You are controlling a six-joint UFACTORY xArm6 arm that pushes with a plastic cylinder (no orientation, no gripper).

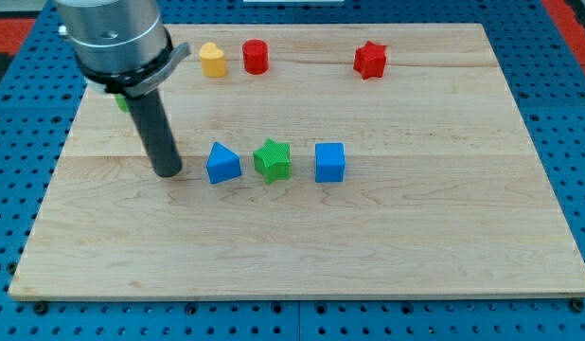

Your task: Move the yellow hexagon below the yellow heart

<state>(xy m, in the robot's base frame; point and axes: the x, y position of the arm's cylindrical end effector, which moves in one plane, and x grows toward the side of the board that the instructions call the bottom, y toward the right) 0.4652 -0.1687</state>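
Observation:
One yellow block (212, 59) sits near the view's top, left of centre; I cannot tell whether it is the heart or the hexagon. No second yellow block shows; the arm may hide it. My tip (168, 174) rests on the board at the view's left, well below and left of the yellow block. It is a short gap left of the blue triangular block (222, 163) and touches no block.
A red round block (256, 56) stands just right of the yellow one, and a red star (369, 60) farther right. A green star (273, 159) and a blue cube (329, 162) line up right of the blue triangle. A green block (122, 101) peeks from behind the arm.

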